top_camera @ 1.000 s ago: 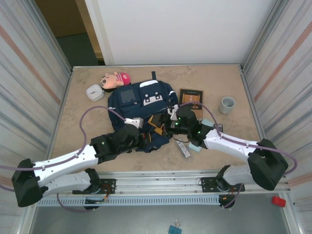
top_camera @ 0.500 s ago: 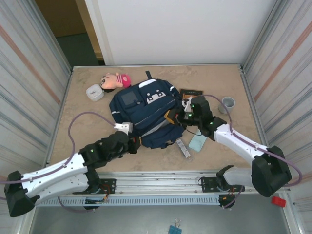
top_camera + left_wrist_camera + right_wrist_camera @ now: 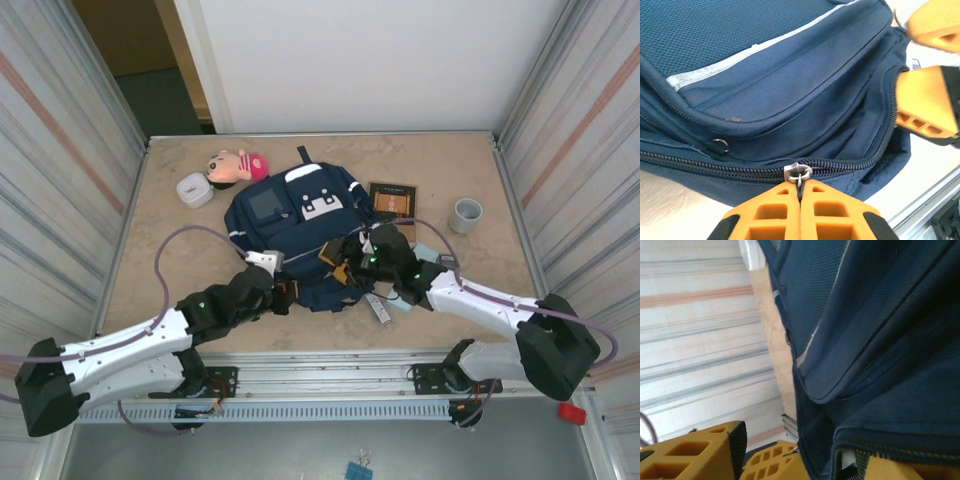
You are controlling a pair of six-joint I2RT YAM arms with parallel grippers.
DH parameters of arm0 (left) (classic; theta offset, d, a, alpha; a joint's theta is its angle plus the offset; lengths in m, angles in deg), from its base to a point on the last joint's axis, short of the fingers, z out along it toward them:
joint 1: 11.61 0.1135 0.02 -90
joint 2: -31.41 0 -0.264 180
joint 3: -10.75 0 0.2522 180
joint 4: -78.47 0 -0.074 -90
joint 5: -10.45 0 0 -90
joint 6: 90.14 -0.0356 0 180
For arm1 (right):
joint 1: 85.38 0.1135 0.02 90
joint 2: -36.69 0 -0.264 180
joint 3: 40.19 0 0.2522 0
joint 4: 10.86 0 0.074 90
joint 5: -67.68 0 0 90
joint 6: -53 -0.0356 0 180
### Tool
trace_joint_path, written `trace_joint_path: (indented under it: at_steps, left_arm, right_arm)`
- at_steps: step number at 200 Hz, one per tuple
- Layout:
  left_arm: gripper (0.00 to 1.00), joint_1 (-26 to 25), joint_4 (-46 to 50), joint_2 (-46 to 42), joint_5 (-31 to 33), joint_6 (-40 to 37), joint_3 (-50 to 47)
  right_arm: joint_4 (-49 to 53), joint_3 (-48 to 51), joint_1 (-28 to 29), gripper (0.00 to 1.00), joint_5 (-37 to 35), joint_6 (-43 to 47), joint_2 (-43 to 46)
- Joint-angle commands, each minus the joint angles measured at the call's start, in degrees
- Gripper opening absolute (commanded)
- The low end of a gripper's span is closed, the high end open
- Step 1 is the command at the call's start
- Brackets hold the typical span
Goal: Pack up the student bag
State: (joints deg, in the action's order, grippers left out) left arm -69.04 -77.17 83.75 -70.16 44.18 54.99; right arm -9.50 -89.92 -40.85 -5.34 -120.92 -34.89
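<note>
Top external: one student bag [image 3: 290, 215]

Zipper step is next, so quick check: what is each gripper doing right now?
Left gripper: shut on the zipper pull of the bag.
Right gripper: open, fingers apart at the bag's opening edge.

The left arm [image 3: 130, 345] and right arm [image 3: 480, 298] had white shells, black joints and black bases. A lilac cable [image 3: 164, 265] looped out from each. Small green lights [image 3: 371, 262] glowed on the black wrists. The left hand [image 3: 800, 200] and right hand [image 3: 347, 268] had orange ribbed fingers [image 3: 770, 215] with black edging.
</note>
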Motion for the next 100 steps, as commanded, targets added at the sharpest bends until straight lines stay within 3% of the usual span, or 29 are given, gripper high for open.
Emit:
trace_joint_path:
  at_steps: [1, 15, 35, 64, 100]
  left_arm:
    - [0.00, 0.2, -7.6, 0.7, -2.5, -2.0, 3.3]
    - [0.00, 0.3, -8.0, 1.2, -3.2, -1.9, 3.3]
    - [0.00, 0.2, -6.4, 0.7, -2.4, -1.9, 3.2]
    - [0.00, 0.9, 1.2, -1.7, 1.9, -1.6, 2.9]
    - [0.00, 6.6, 7.6, -5.9, 1.6, -1.6, 0.5]
  right_arm:
    - [-4.1, 0.1, 1.8, 0.60, -5.4, -3.8, -1.9]
    - [-4.2, -0.5, 2.0, 0.59, -5.4, -3.2, -3.8]
    - [-2.3, -1.7, 1.6, 0.33, -4.7, -0.8, -5.3]
    - [1.9, -4.6, -1.3, 0.09, -1.6, 4.4, -3.8]
    - [11.1, -11.7, -6.0, 0.00, 4.3, 13.3, 0.2]
